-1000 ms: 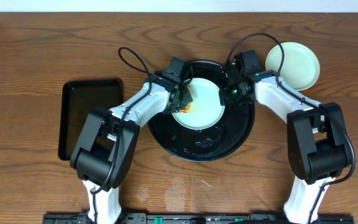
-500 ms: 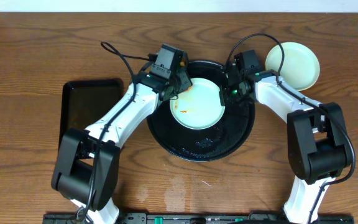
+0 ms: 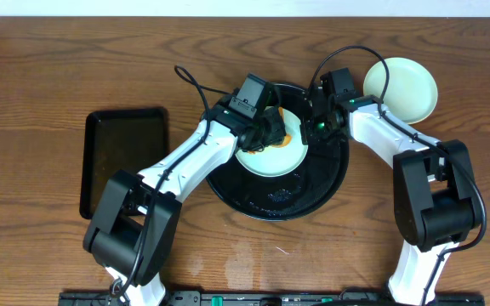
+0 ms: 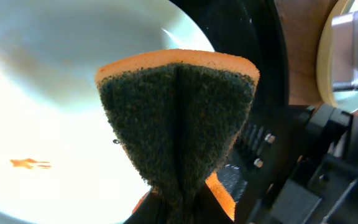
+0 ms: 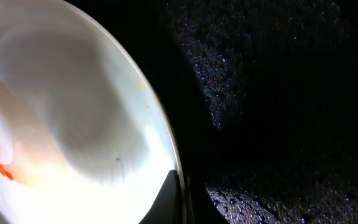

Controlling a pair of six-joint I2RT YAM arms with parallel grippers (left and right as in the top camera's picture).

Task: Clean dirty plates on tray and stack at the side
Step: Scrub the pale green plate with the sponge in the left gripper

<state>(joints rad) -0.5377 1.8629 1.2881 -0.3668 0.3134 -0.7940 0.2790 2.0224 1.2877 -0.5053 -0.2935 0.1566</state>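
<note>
Sponge (image 4: 178, 118) over plate (image 3: 270, 161) — orange smear (image 4: 30, 163), black tray (image 3: 317, 191)

Pale plate (image 5: 73, 124) on black tray (image 5: 278, 93), orange smear (image 5: 2, 169) lower left, pincer (image 5: 180, 188) pinching rim

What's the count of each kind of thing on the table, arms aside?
Plates: 2, the mint plate on the round tray and the side plate; can't tell if more lie under it.
Trays: 2, the round tray and the rectangular tray.
Sponge: 1.
Total: 5.
</note>
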